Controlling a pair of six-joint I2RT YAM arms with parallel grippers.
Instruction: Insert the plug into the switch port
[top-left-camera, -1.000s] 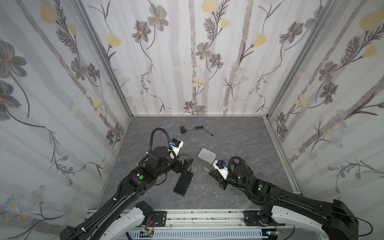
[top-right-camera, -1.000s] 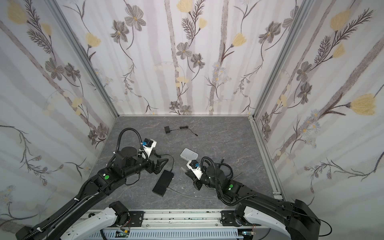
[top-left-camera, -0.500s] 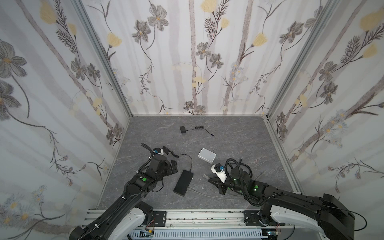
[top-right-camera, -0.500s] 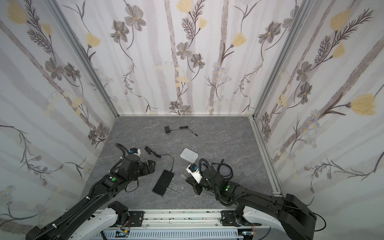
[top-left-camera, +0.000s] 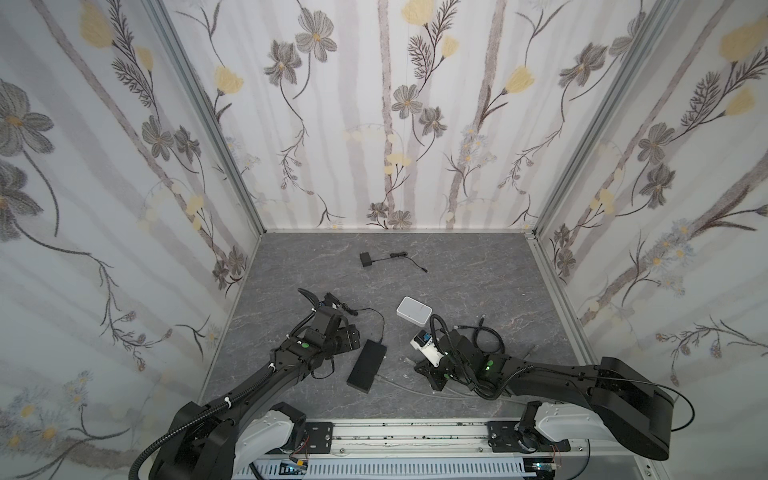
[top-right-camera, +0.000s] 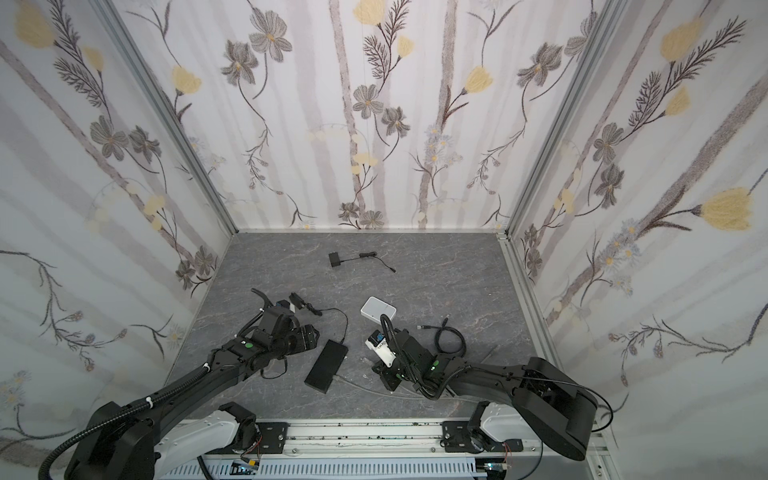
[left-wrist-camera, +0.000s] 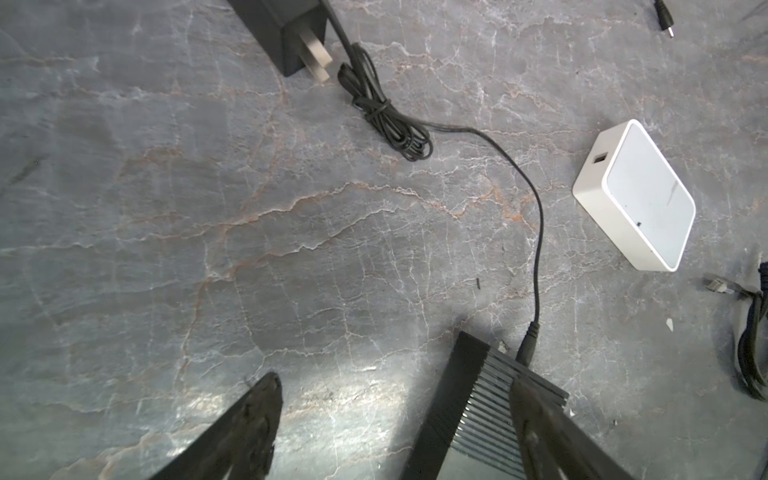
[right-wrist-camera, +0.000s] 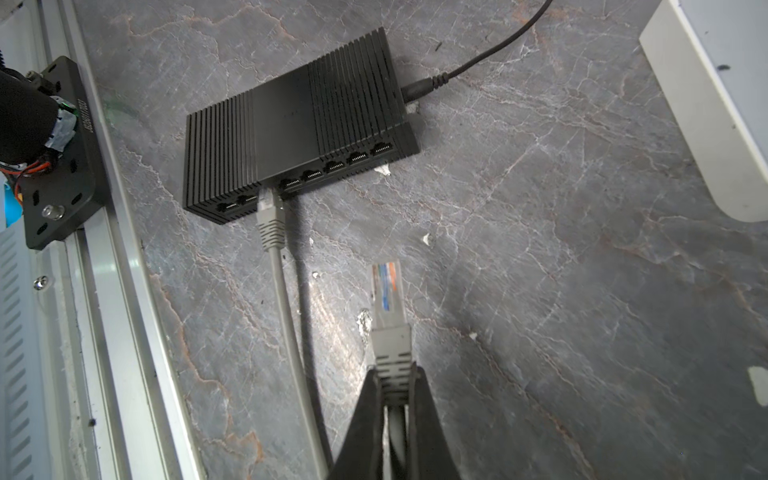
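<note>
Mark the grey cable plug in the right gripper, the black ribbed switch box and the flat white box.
Grey cable plug (right-wrist-camera: 385, 291): right wrist view, clear tip.
Black ribbed switch box (right-wrist-camera: 286, 124): right wrist view, smooth top panel.
Flat white box (left-wrist-camera: 650, 195): left wrist view, pale grey top.

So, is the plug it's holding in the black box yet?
Out. The plug pinched in the right gripper points at the black switch with a gap between them.
</note>
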